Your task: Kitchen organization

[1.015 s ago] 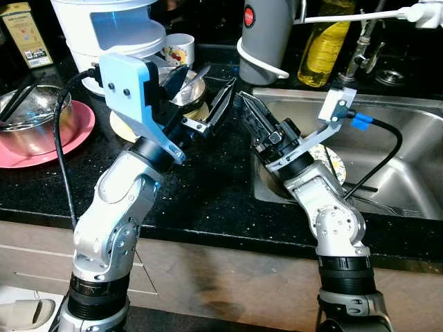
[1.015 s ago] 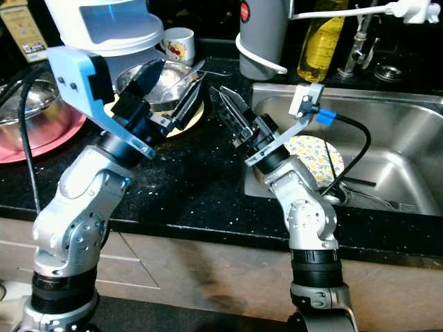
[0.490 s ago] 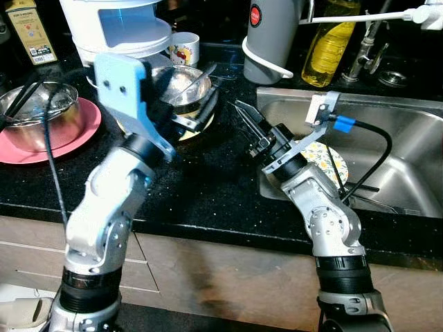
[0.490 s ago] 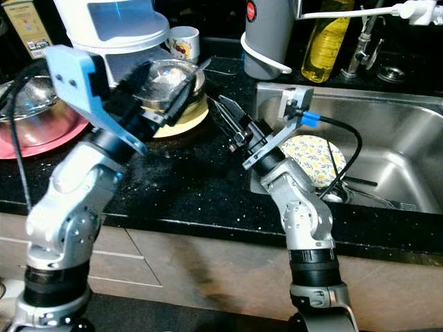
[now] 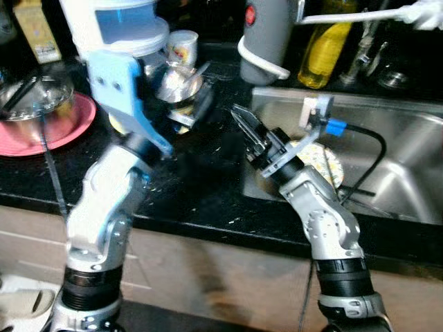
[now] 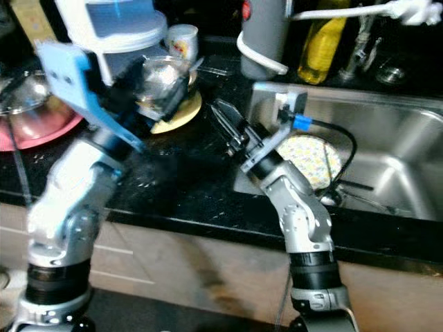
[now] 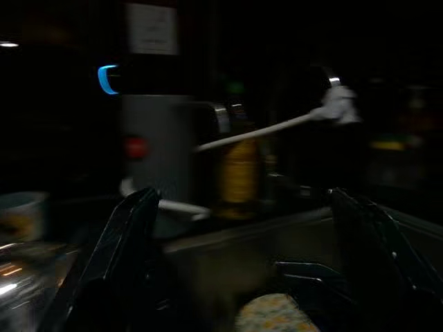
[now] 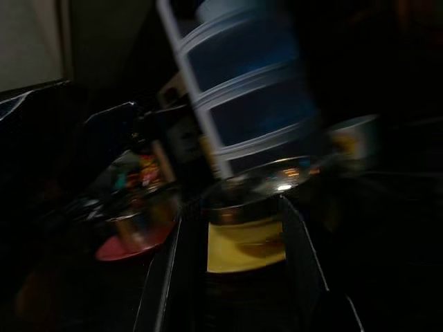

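Observation:
My left gripper (image 5: 187, 98) hovers open over the counter, right beside a steel bowl (image 5: 174, 81) that sits on a yellow plate (image 6: 181, 114). Its two fingers (image 7: 131, 228) stand wide apart with nothing between them. My right gripper (image 5: 242, 121) is raised above the black counter (image 5: 201, 180) at the sink's left rim (image 5: 255, 104), open and empty, and it points toward the bowl. In the right wrist view the bowl (image 8: 259, 194) and yellow plate (image 8: 242, 252) lie ahead between the fingers (image 8: 301, 259). A flowered plate (image 5: 325, 160) lies in the sink.
A pink plate (image 5: 66, 131) with another steel bowl (image 5: 31, 104) is at the far left. Behind stand a white and blue appliance (image 5: 118, 28), a mug (image 5: 182, 47), a grey kettle (image 5: 266, 34) and an oil bottle (image 5: 324, 45). Cutlery (image 6: 367, 200) lies in the sink.
The whole picture has shifted and blurred, so the camera moved. My left gripper has drawn back a little toward the steel bowl. The right gripper has moved a little, still by the sink's rim.

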Robot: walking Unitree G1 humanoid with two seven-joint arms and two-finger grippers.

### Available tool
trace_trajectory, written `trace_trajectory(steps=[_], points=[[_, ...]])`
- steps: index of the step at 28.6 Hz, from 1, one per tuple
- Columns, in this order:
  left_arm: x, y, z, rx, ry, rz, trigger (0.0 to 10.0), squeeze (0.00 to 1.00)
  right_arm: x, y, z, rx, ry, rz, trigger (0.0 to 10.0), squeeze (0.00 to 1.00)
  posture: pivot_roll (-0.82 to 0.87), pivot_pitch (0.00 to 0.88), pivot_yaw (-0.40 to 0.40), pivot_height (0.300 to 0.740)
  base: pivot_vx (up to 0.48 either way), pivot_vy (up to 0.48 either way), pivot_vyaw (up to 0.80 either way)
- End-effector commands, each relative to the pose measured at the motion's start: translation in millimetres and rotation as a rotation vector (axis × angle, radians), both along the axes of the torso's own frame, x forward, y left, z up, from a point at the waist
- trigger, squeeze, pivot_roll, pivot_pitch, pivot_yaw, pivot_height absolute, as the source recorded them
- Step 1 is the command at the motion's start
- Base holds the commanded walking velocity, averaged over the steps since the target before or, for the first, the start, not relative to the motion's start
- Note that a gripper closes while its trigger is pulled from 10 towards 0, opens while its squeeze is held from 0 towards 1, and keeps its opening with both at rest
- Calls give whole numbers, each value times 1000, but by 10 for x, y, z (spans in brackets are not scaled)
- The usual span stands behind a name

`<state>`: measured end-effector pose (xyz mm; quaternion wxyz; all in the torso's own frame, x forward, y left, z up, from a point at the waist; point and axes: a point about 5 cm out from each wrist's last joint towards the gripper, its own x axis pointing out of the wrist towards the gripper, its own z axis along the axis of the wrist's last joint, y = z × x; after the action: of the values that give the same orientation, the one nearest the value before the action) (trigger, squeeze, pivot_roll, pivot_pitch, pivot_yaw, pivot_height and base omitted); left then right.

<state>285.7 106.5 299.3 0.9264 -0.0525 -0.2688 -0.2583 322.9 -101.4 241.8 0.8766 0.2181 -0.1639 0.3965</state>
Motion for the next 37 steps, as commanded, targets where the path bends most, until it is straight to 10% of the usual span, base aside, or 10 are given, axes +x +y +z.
trace_trajectory(steps=[1, 8, 16, 25, 37], points=[[-16, 22, 8, -3, -10, 7, 10000, 0, 0, 15, -29, -9, 4, -2, 10000, 0, 97, 50, -33, 740, 0, 0, 0], [93, 200, 38, 51, -12, 137, 10000, 0, 69, -64, -135, -61, 64, -90, 10000, 0, 98, 59, -30, 740, 0, 0, -114], [428, 637, 176, 349, -72, 500, 10000, 0, 65, -163, -169, -111, 62, -140, 10000, 0, 88, 65, -28, 740, 0, 0, -300], [720, 935, 261, 476, -51, 658, 10000, 0, 22, -161, -176, -161, 43, -139, 10000, 0, 75, 68, -18, 740, 0, 0, 0], [1035, 1193, 166, 415, 108, 628, 10000, 0, -140, -83, -62, -280, -53, -76, 10000, 0, 47, 105, -26, 740, 0, 0, 0]])
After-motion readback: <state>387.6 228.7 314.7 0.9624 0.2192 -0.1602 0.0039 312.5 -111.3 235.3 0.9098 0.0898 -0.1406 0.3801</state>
